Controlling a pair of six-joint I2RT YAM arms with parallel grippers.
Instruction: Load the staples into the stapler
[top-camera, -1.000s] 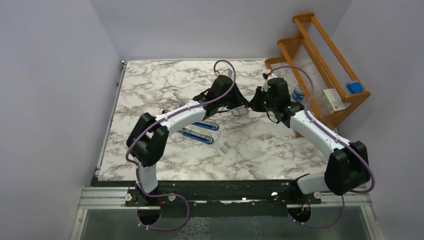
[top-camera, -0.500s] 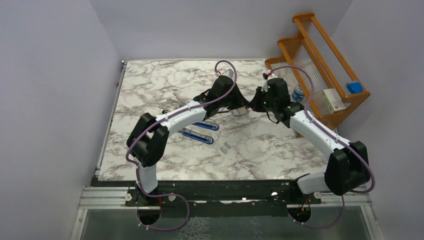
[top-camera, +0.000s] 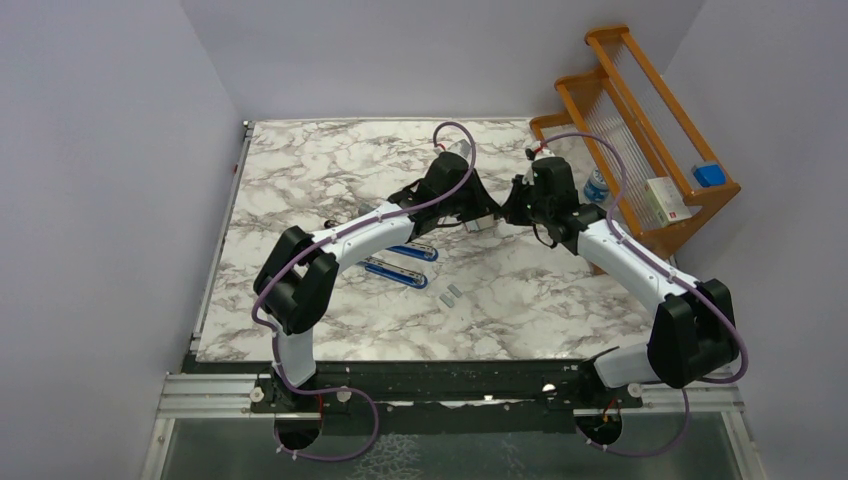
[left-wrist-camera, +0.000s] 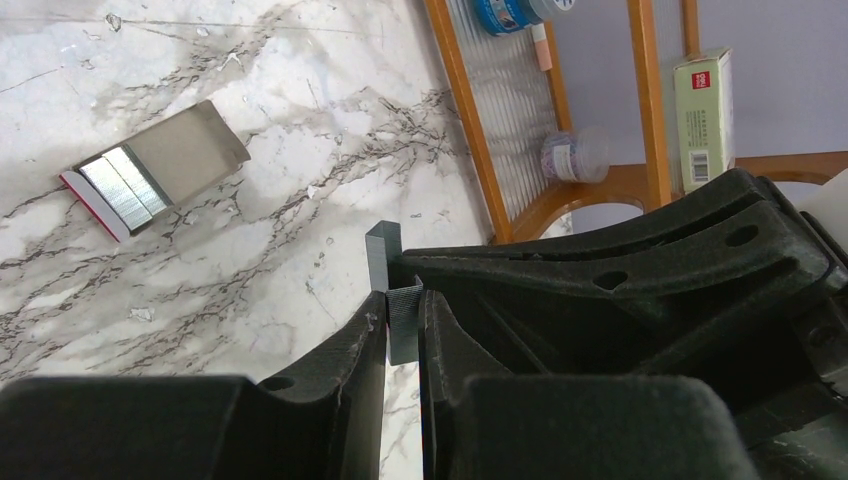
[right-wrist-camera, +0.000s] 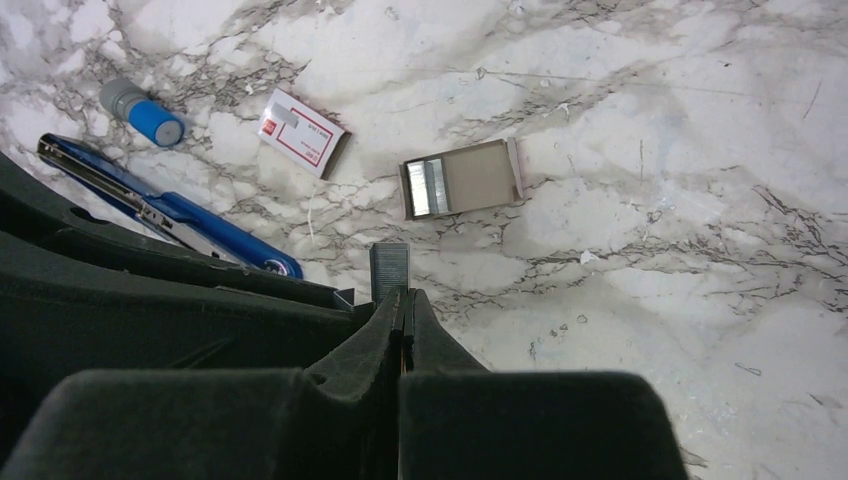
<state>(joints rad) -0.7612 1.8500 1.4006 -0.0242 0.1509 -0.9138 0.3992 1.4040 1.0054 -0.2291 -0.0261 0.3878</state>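
Note:
A short grey strip of staples (left-wrist-camera: 405, 322) is pinched in my left gripper (left-wrist-camera: 403, 300), which is shut on it. The same strip (right-wrist-camera: 389, 268) sticks out of the tips of my right gripper (right-wrist-camera: 404, 295), also shut on it. The two grippers meet tip to tip above mid-table, left gripper (top-camera: 487, 215) against right gripper (top-camera: 505, 213). Two blue staplers lie on the marble to the left, and one of them (right-wrist-camera: 180, 215) shows in the right wrist view. An open staple tray (right-wrist-camera: 462, 178) holds more staples (right-wrist-camera: 428, 188).
The white red-labelled box sleeve (right-wrist-camera: 303, 132) and a blue-capped cylinder (right-wrist-camera: 145, 112) lie near the staplers. Two loose staple strips (top-camera: 452, 294) lie nearer the front. A wooden rack (top-camera: 640, 130) with a box (top-camera: 668, 200) and a bottle (top-camera: 596, 186) stands at the right.
The right gripper has barely moved and still meets the left gripper. The left jaws have tightened slightly on the strip.

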